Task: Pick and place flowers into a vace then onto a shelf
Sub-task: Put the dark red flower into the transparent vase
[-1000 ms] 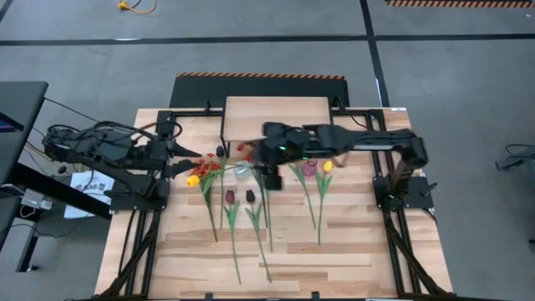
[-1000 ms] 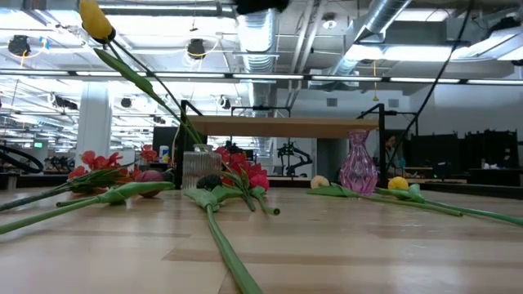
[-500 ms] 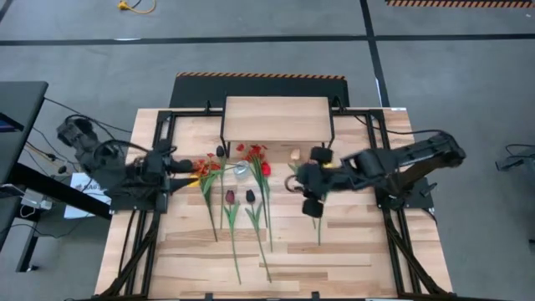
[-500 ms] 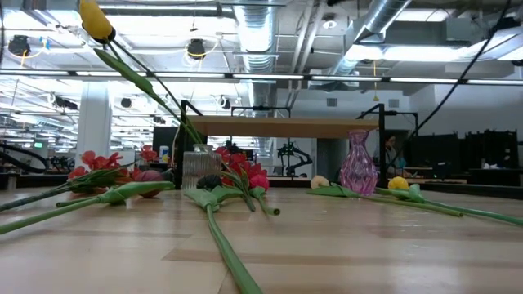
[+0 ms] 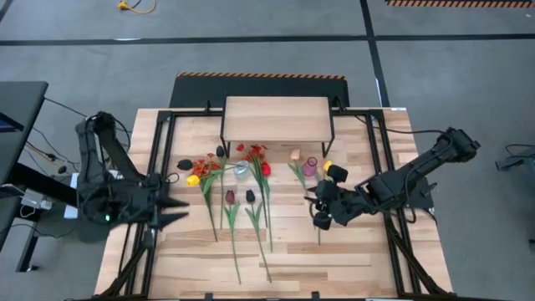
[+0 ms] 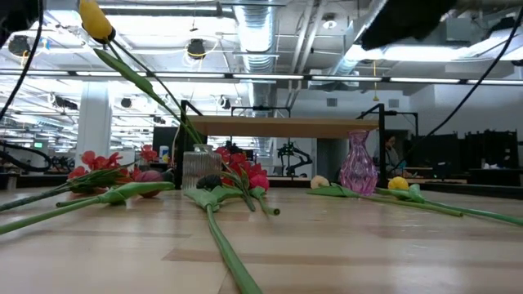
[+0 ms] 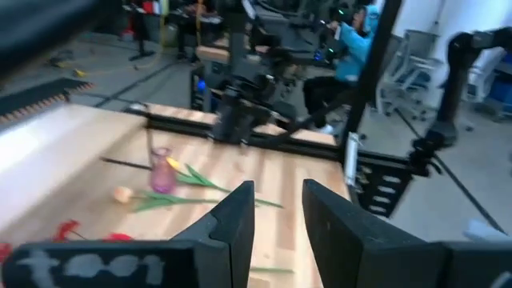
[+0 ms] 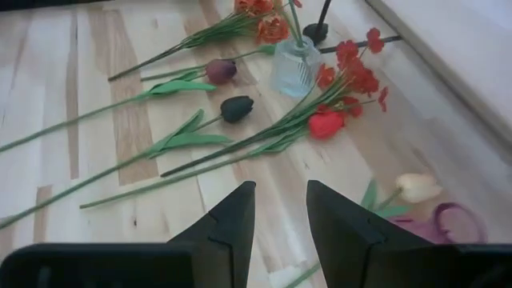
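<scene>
While both arms hung back, the flowers (image 5: pixel 242 196) lay mid-counter before the shelf (image 5: pixel 277 119): light, floppy, best pinched mid-stem. Left gripper (image 7: pixel 277 210) and right gripper (image 8: pixel 280 210) stood slightly parted, empty.

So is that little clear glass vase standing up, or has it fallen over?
Standing up. The clear vase sits upright on the table, with a yellow tulip leaning out of it. The right wrist view shows its mouth facing up.
</scene>
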`<action>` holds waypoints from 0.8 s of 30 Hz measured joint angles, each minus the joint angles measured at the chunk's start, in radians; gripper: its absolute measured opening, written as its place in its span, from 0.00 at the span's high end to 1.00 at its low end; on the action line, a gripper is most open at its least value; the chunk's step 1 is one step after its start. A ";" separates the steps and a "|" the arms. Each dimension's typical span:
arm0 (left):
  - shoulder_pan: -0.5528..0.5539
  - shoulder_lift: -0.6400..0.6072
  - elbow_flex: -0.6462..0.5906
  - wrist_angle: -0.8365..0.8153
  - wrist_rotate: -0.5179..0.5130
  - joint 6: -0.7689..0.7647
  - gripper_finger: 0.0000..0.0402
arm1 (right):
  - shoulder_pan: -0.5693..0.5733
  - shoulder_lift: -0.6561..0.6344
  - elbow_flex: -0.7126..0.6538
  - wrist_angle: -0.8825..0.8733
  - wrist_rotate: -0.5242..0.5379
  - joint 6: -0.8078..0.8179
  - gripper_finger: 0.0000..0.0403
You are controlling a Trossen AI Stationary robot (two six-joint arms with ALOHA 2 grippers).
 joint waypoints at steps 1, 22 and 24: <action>-0.014 0.016 0.000 -0.001 -0.001 -0.020 0.76 | 0.003 0.000 -0.019 0.020 0.014 0.008 0.73; -0.065 0.198 0.000 0.156 -0.051 0.012 0.76 | 0.023 0.009 -0.289 0.479 0.120 0.233 0.73; -0.065 0.198 0.000 0.156 -0.048 0.013 0.76 | 0.023 0.048 -0.289 0.515 0.119 0.218 0.73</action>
